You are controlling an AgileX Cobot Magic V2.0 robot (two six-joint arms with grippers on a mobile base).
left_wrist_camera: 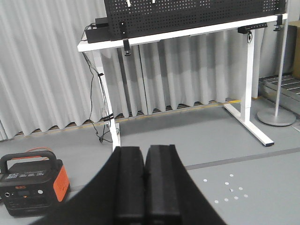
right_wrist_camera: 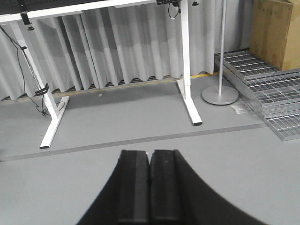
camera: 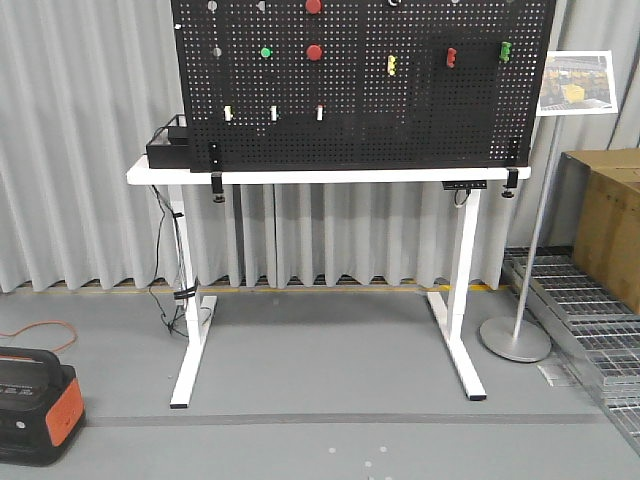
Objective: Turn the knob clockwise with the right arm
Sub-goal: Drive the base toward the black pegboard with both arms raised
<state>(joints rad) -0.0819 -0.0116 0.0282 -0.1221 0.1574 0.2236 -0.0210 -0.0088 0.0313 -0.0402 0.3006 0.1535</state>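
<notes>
A black pegboard (camera: 360,100) stands upright on a white table (camera: 330,176) across the room. It carries round red knobs (camera: 314,52), a green round knob (camera: 266,52), small yellow (camera: 392,65), red (camera: 451,56) and green (camera: 505,49) handles, and white toggles (camera: 273,114). Neither gripper shows in the front view. My left gripper (left_wrist_camera: 146,150) is shut and empty, low over the grey floor. My right gripper (right_wrist_camera: 149,153) is also shut and empty, low and well short of the table. Only the board's lower edge (left_wrist_camera: 197,14) shows in the left wrist view.
A black and orange power station (camera: 35,405) sits on the floor at the left. A sign stand with a round base (camera: 516,338), metal grates (camera: 590,330) and a cardboard box (camera: 610,220) are at the right. Cables (camera: 170,290) hang by the table's left leg.
</notes>
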